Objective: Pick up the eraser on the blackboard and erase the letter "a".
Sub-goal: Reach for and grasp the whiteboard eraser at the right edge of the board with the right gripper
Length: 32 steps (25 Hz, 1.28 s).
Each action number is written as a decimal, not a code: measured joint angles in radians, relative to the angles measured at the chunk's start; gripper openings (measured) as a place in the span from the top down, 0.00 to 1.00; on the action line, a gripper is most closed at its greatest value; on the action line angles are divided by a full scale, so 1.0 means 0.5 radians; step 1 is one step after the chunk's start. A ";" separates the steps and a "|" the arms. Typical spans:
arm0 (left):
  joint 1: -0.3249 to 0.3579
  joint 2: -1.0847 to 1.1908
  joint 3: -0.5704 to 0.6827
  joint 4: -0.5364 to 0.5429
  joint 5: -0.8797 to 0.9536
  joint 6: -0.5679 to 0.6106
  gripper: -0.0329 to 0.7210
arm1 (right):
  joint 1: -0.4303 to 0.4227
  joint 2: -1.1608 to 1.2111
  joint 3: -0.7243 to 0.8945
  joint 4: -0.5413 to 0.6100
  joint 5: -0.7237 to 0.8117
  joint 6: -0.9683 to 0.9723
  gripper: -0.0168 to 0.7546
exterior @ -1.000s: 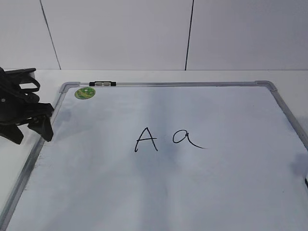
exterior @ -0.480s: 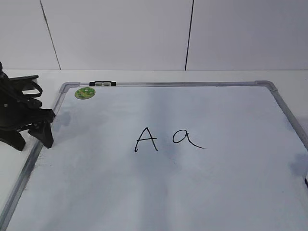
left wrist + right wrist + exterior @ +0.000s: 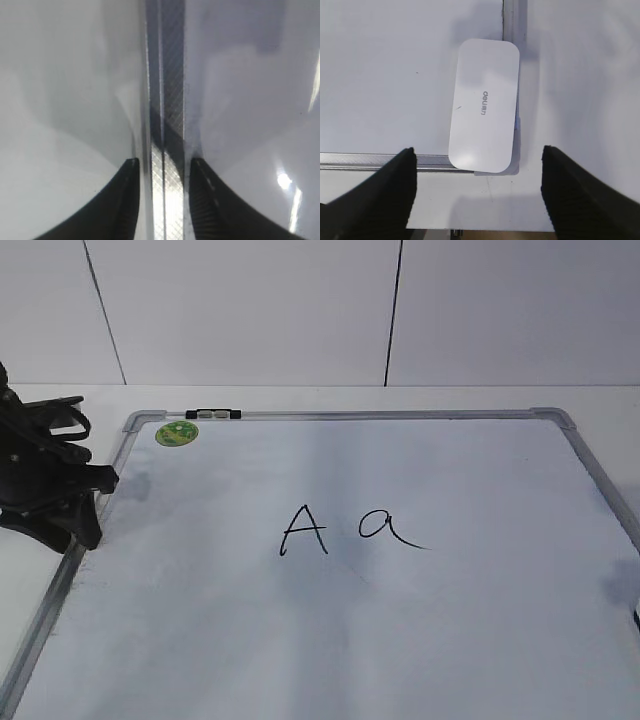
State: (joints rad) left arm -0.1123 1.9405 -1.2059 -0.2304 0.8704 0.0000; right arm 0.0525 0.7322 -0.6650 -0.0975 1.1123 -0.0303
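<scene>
Eraser [image 3: 483, 106]: white, flat, lying ahead of the right gripper [image 3: 477, 192] and between its widely parted fingers [image 3: 380, 192], over the whiteboard [image 3: 385, 75] corner frame.
Letter "a" [image 3: 388, 528]: intact, mid-board, right of a capital "A" [image 3: 303, 530].
Left gripper [image 3: 161, 200]: fingers [image 3: 122, 202] narrowly apart, straddling the board's left frame rail [image 3: 167, 100]; whether they press it cannot be told.
Green sticker [image 3: 176, 433]: far left corner.

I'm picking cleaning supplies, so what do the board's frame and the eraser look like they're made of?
The whiteboard's frame looks like brushed or finely textured metal, probably aluminium: grey with a bright sheen. The eraser looks like smooth matte white plastic on top, with faint grey lettering; its underside can't be seen.
</scene>
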 joint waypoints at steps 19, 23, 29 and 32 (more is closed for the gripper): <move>0.000 0.000 0.000 -0.004 0.028 0.000 0.67 | 0.000 0.192 0.000 0.000 0.017 0.000 0.21; 0.000 0.000 0.000 -0.004 0.033 0.000 0.67 | 0.000 0.368 0.000 0.000 0.009 0.001 0.20; 0.000 0.000 0.000 -0.004 0.037 0.000 0.67 | 0.000 0.633 0.000 -0.016 -0.104 0.037 0.10; 0.000 0.000 0.000 -0.004 0.037 0.000 0.67 | 0.000 0.724 -0.003 -0.064 -0.184 0.120 0.10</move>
State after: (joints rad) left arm -0.1123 1.9405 -1.2059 -0.2326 0.8891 0.0000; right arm 0.0525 1.0943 -0.6666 -0.1296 1.0205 0.0297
